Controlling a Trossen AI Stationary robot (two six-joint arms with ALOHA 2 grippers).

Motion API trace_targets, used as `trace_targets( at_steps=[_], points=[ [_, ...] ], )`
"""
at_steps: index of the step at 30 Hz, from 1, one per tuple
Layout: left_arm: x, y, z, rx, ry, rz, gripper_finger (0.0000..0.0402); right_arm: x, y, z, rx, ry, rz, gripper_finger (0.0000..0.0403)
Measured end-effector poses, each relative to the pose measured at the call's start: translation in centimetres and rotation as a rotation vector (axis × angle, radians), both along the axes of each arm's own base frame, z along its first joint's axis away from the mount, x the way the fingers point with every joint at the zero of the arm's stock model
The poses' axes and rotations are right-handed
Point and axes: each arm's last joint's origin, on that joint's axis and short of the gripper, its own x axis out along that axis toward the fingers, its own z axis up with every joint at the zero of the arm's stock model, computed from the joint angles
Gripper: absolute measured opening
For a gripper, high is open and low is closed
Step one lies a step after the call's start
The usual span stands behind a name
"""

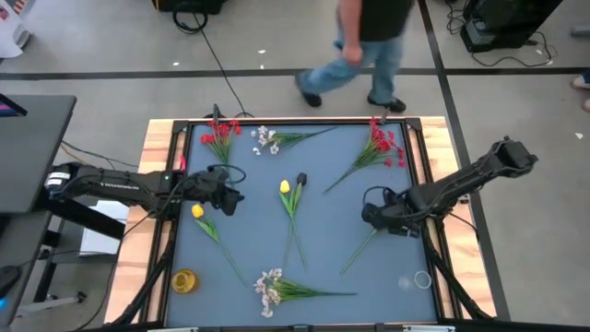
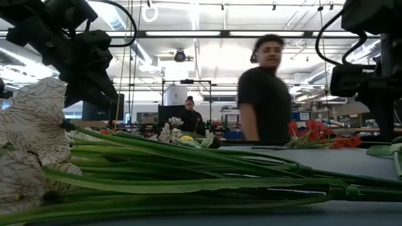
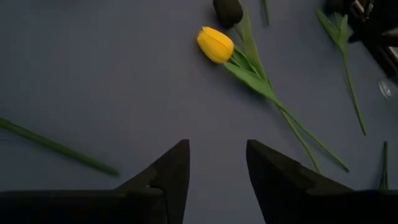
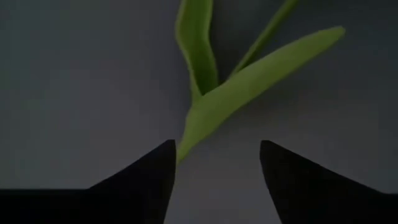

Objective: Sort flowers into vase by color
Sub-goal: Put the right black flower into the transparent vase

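Right gripper (image 4: 214, 180), jaws apart and empty, hovers over a green stem (image 4: 208, 102) on my table's right side (its long axis runs diagonally, far-right to near-left). Left gripper (image 3: 217, 177), also apart, faces the central yellow tulip (image 3: 216, 45).

Bare surface (image 1: 249, 198) was left between the left end effector (image 1: 230, 196) and the yellow and black tulips (image 1: 291, 195) lying mid-surface, and again between those tulips and the right end effector (image 1: 373, 216). The near edge was blocked by a white spray (image 1: 277, 290), with a yellow vase (image 1: 184, 280) and a clear vase (image 1: 420, 279) toward the corners. The far edge was lined with red blooms (image 1: 221, 136), a second white spray (image 1: 269, 140) and a second red bunch (image 1: 383, 146).
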Motion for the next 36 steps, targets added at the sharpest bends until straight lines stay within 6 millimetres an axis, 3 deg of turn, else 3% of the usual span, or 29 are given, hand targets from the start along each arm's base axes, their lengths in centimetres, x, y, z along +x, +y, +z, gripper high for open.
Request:
trace_targets(
  at_steps=[7, 12, 22, 27, 36],
  points=[
    [-0.1, 0.9, 0.0, 0.008, 0.007, -0.010, 0.0165, 0.4, -0.4, -1.6, -0.056, 0.116, -0.038, 0.0238],
    [-0.1, 1.5, 0.0, -0.037, -0.002, -0.014, 0.0165, 1.3, -0.5, -1.8, -0.060, 0.057, -0.057, 0.0238],
    [-0.2, 2.0, 0.1, -0.043, -0.010, -0.020, 0.0164, 1.4, -1.1, -2.5, -0.106, 0.129, -0.060, 0.0227],
    [0.0, 2.0, 0.5, -0.019, -0.052, -0.035, 0.0164, 1.3, -1.3, -2.5, -0.145, 0.130, -0.053, 0.0179],
    [0.5, 2.6, 3.3, 0.095, -0.115, -0.072, 0.0164, 1.0, -1.5, -2.5, -0.211, 0.147, -0.005, 0.0056]
  ],
)
